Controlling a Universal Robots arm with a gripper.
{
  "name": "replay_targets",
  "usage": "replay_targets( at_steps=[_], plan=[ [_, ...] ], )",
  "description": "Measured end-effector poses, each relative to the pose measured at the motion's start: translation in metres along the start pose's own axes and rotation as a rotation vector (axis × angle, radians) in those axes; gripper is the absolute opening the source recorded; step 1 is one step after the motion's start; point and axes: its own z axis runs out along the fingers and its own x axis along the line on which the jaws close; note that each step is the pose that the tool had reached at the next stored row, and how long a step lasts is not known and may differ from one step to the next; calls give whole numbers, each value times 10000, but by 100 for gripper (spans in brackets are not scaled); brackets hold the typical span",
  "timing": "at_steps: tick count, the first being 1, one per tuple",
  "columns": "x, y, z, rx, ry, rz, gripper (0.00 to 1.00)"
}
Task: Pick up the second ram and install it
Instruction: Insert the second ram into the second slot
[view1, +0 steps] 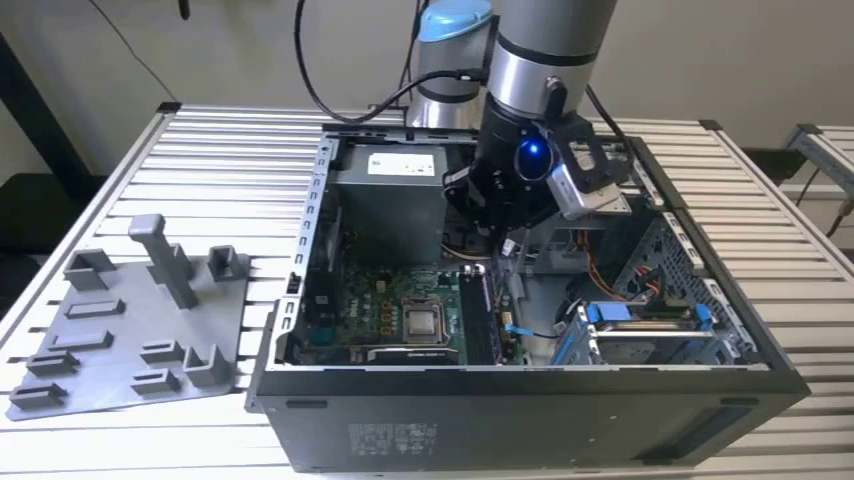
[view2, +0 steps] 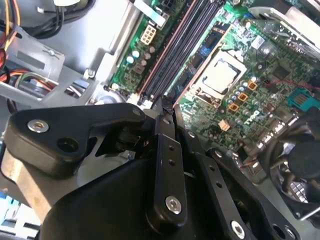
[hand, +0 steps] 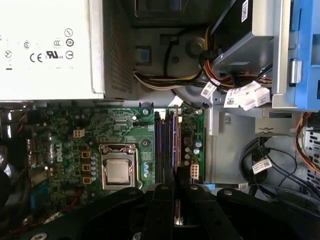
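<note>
Lowered inside the open computer case, the gripper hangs over the row of memory slots on the motherboard, its black fingers drawn close together on the second ram, which stands on edge between them. In the first wrist view the thin board runs out from between the fingertips along the slots, just beside the square silver processor in its socket; whether it is seated in a slot or only touching it cannot be told. In the second wrist view the black linkage of the gripper meets just above the dark slots, with the processor beyond them. In the exterior view the case lies on a slatted white table, the grey power supply to the left of the gripper, and a grey plastic fixture plate with upright pegs rests on the table well apart, toward the exterior view's left.
</note>
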Motion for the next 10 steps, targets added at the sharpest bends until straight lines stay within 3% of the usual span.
replay_targets(
  at_steps=[10],
  plan=[
    [7,-21,172,2,45,-11,14]
  ],
)
